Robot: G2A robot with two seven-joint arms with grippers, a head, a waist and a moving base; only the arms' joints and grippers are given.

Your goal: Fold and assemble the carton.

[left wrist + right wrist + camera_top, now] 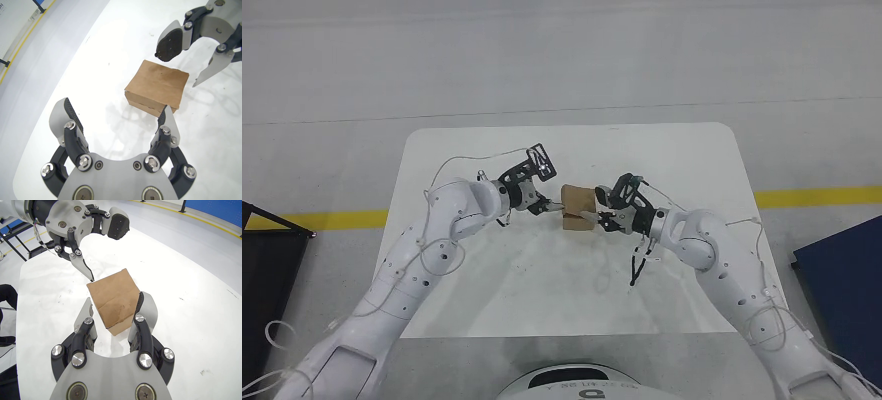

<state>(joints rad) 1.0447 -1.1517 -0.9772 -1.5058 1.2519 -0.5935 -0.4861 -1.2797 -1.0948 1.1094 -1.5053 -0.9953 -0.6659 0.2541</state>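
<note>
Brown carton [578, 207] sits mid-table [492, 290], boxed up, left gripper [116, 104] spread with one fingertip at its corner, right gripper [114, 297] spread astride the opposite end, likely to steady and square it.

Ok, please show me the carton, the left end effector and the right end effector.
carton [158, 83]: left wrist view, its top face.
left end effector [116, 103]: left wrist view, midway between fingertips.
right end effector [115, 295]: right wrist view, midway between fingertips.
</note>
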